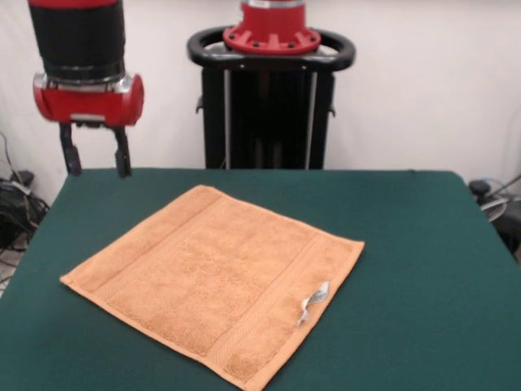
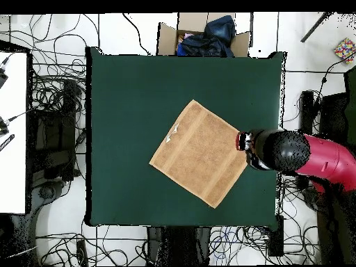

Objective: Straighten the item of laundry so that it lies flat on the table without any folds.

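The item of laundry [image 1: 216,281], an orange-tan towel, lies spread out on the green table [image 1: 423,244], turned like a diamond, with no fold showing. Its white tag [image 1: 313,300] curls up at the near right edge. My gripper [image 1: 97,169] hangs open and empty above the table's far left corner, clear of the towel. From overhead, the towel [image 2: 199,153] sits mid-table [image 2: 125,104] with its tag [image 2: 172,132] at the upper left edge. The red and black arm [image 2: 292,153] reaches over the towel's right corner and covers the gripper.
The black pedestal [image 1: 269,98] stands behind the table's far edge. A cardboard box [image 2: 201,35] holding dark blue cloth sits on the floor beyond the table. Cables [image 2: 55,97] litter the floor around it, and a white desk [image 2: 12,132] stands at the left.
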